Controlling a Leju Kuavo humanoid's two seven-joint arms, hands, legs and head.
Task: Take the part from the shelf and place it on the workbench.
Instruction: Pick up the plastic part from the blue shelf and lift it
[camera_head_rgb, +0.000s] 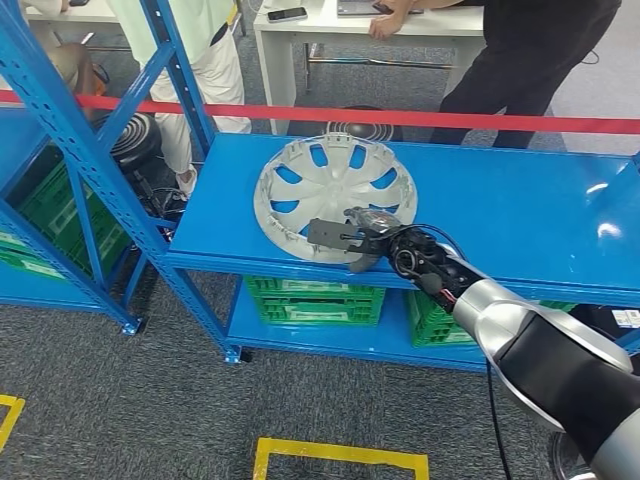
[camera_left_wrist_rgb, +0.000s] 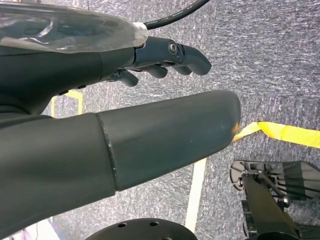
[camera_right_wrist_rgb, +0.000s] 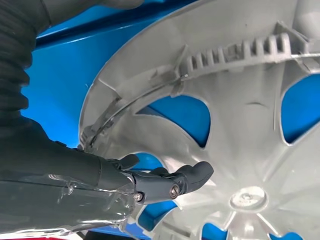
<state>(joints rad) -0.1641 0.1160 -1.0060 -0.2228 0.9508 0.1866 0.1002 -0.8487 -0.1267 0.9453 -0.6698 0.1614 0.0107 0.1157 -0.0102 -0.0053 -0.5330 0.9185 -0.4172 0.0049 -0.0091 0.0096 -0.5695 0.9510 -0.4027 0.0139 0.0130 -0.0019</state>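
The blue shelf (camera_head_rgb: 498, 200) fills most of my head view, with green crates (camera_head_rgb: 313, 300) on the tier below it, a red tape line (camera_head_rgb: 423, 120) running behind, and people standing beyond at 12 o'clock. The part, a silver hubcap (camera_head_rgb: 332, 185), lies flat on the shelf's top deck near its front edge, inner side up, toward 11 o'clock from my right arm. My right robot hand (camera_head_rgb: 355, 238) sits at the hubcap's 5 o'clock rim: the fingers (camera_right_wrist_rgb: 188, 177) reach over the rim onto the inner face, but I cannot tell whether the thumb has closed underneath, so I won't call it a grip. My left robot hand (camera_left_wrist_rgb: 166, 57) hangs over the grey floor, fingers loosely spread, holding nothing. I judge the hubcap to be thin moulded plastic: light, fairly stiff across the centre but springy at the edge, smooth and a bit slippery, and awkwardly wide for one hand. The rim is the place to take it, pinched where a spoke meets the outer ring, or hooked through one of the cut-outs so it cannot slide. It is round and pale grey, with curved spokes, teardrop openings showing blue through them, a toothed ridge and wire ring near the rim, and a small central boss.
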